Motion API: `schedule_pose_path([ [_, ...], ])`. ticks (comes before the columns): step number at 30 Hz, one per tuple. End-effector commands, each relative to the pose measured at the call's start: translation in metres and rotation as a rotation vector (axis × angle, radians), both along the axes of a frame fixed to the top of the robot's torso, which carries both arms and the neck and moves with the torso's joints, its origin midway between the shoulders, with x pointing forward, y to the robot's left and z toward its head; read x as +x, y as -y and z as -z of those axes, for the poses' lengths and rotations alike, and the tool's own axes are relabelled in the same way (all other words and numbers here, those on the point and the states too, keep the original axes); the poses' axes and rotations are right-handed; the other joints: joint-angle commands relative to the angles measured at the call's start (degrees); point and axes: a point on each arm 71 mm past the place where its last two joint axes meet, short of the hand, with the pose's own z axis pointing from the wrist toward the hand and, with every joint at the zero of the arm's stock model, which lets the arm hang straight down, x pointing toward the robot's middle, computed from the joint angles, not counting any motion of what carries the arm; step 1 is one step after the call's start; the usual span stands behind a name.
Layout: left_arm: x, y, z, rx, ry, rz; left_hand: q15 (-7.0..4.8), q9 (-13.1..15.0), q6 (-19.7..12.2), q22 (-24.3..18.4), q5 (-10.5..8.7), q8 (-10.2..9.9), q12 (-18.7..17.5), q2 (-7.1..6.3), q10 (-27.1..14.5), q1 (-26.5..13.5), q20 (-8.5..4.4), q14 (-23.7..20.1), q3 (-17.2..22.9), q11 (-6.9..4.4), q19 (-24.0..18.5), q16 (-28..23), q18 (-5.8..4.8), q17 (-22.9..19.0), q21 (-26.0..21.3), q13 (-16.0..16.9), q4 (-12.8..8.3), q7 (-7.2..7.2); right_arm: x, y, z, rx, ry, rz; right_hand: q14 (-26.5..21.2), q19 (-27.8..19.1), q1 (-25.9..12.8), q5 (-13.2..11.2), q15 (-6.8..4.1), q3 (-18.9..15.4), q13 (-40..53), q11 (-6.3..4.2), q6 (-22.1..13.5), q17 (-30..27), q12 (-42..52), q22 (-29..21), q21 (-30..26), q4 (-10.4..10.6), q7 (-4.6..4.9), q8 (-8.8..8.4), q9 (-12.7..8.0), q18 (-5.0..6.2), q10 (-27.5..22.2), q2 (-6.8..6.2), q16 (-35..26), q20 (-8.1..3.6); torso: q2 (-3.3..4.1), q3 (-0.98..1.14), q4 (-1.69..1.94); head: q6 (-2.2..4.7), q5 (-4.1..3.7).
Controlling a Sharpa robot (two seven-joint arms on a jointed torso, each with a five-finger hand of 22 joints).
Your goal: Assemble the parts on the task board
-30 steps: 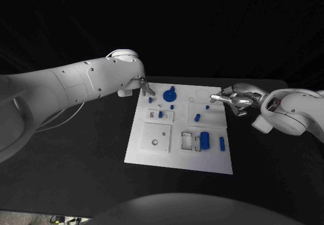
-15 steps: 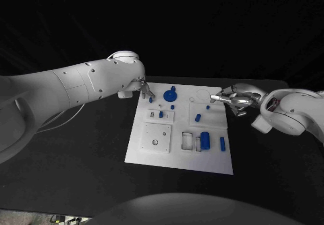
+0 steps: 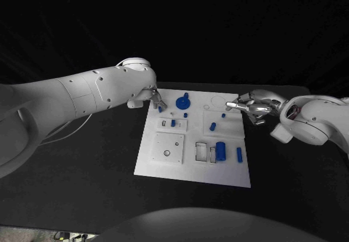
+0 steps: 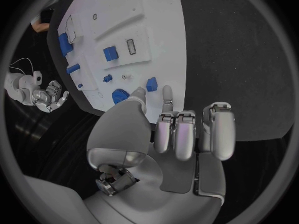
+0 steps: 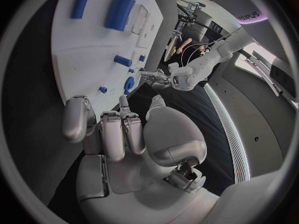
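Note:
The white task board (image 3: pixel 190 169) lies mid-table and also shows in the wrist views (image 4: pixel 152 20) (image 5: pixel 81 50). My left hand (image 3: pixel 153 97) hovers at its far left corner. The thumb and one outstretched finger (image 4: pixel 166 92) point at a small blue part (image 3: pixel 160 108) (image 4: pixel 151 83) that sits just beyond their tips; nothing is in the hand. A round blue part with a knob (image 3: pixel 183 103) (image 4: pixel 121 95) is beside it. My right hand (image 3: pixel 251 108) (image 5: pixel 118 129) hangs by the board's far right edge, holding nothing.
Other blue parts are on the board: a thick cylinder (image 3: pixel 220 149) (image 5: pixel 120 12), a thin bar (image 3: pixel 239 154) (image 5: pixel 82 0), a short peg (image 3: pixel 213 126) and a small block (image 3: pixel 173 122). A raised white square plate (image 3: pixel 169 147) fills the near left.
My left hand has shifted slightly toward the board's near edge, fingers now closer to the small blue part. The right hand has not moved.

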Motion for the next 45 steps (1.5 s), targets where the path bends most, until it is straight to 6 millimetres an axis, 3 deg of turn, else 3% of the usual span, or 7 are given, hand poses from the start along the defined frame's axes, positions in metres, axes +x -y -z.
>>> schedule_pose_path([
  [1, 0.000, 0.005, 0.000, -0.037, 0.006, 0.023, -0.07, 0.04, -0.32, 9.96, 0.40, -0.44, 0.02, 0.26, 5.86, 0.58, -0.14, 6.03, -0.09, -0.11, -0.27, 0.14, 0.72, 15.07, -0.30, 15.06, -0.24, 0.21, -0.001, -0.001, 0.001, -0.001, -0.004, -0.020, 2.19, -0.34, -0.05, 0.27, 0.28, -0.33, 14.96, 0.52, 0.15, 10.46, 0.21, 8.87, -0.34, -0.16, 0.10, 0.01, -0.05, 0.72, 5.96, 0.17, -0.24, 0.05, -0.02, 0.01, 0.01, 0.01, 0.01],
  [14, -0.002, 0.008, 0.001, -0.066, -0.002, 0.021, -0.05, 0.00, -0.36, 10.00, 1.48, -0.80, 0.02, 0.31, 5.86, 1.67, -0.12, 6.03, 0.03, -0.11, -0.30, 0.14, 0.74, 15.07, -0.40, 15.06, -0.50, 0.24, 0.000, 0.000, 0.001, -0.005, -0.006, -0.016, 2.19, -0.34, -0.05, 0.27, 0.28, -0.33, 14.96, 0.52, 0.15, 10.46, 0.21, 8.87, -0.34, -0.16, 0.10, 0.01, -0.05, 0.72, 5.96, 0.17, -0.24, 0.05, -0.07, 0.02, 0.06, 0.01, 0.15],
  [21, -0.004, 0.006, 0.001, -0.019, 0.018, 0.008, 0.01, -0.01, -0.29, 10.21, -0.45, -1.19, 0.02, 0.01, 5.86, -0.09, -0.06, 6.03, -1.28, 0.01, -0.07, 0.14, 0.68, 15.07, -0.31, 15.06, 0.14, 0.41, 0.000, 0.000, 0.001, -0.005, -0.008, -0.017, 2.18, -0.38, 0.02, 0.31, 0.28, -0.35, 14.96, 0.52, 0.16, 10.45, 0.21, 8.86, -0.41, -0.19, 0.11, 0.01, -0.06, 0.73, 5.96, 0.19, -0.25, 0.05, -0.08, -0.01, 0.02, 0.01, 0.36],
  [29, -0.006, 0.004, 0.002, 0.028, 0.001, 0.001, 0.02, -0.02, -0.37, 10.06, -0.66, -1.30, 0.02, 0.10, 5.86, -0.36, -0.05, 6.03, -1.44, 0.03, -0.27, 0.14, 0.75, 15.07, -0.51, 15.06, 0.14, 0.43, 0.000, 0.001, 0.002, -0.007, -0.012, -0.017, 2.18, -0.38, 0.02, 0.31, 0.28, -0.35, 14.96, 0.52, 0.16, 10.45, 0.21, 8.86, -0.41, -0.19, 0.11, 0.01, -0.06, 0.73, 5.96, 0.19, -0.25, 0.05, -0.08, 0.04, 0.05, 0.01, 0.39],
  [40, -0.008, 0.003, 0.002, 0.077, 0.019, 0.008, 0.07, 0.07, -1.02, 9.87, 0.20, -1.65, 0.02, 0.39, 5.86, 0.13, -0.01, 6.03, -1.35, 0.13, -0.51, 0.14, 0.84, 15.07, -0.83, 15.06, -0.13, 0.55, 0.000, 0.001, 0.003, -0.011, -0.018, -0.016, 2.12, -0.42, 0.05, 0.33, 0.28, -0.36, 14.96, 0.53, 0.16, 10.38, 0.21, 8.84, -0.46, -0.20, 0.11, 0.01, -0.06, 0.74, 5.96, 0.20, -0.31, 0.06, -0.04, -0.02, -0.06, 0.01, 0.32],
  [45, -0.011, 0.004, 0.002, 0.048, 0.027, 0.022, 0.02, 1.52, -0.71, 10.01, 1.07, -0.37, 0.02, 0.28, 5.86, 0.55, -0.01, 6.03, -1.49, 0.00, -0.33, 0.14, 0.80, 15.07, -0.79, 15.06, -0.05, 0.36, 0.000, 0.002, 0.003, -0.012, -0.018, -0.014, 2.12, -0.42, 0.05, 0.33, 0.28, -0.36, 14.96, 0.53, 0.16, 10.38, 0.21, 8.84, -0.46, -0.20, 0.11, 0.01, -0.06, 0.74, 5.96, 0.20, -0.31, 0.06, -0.08, 0.01, 0.01, 0.01, 0.28],
])
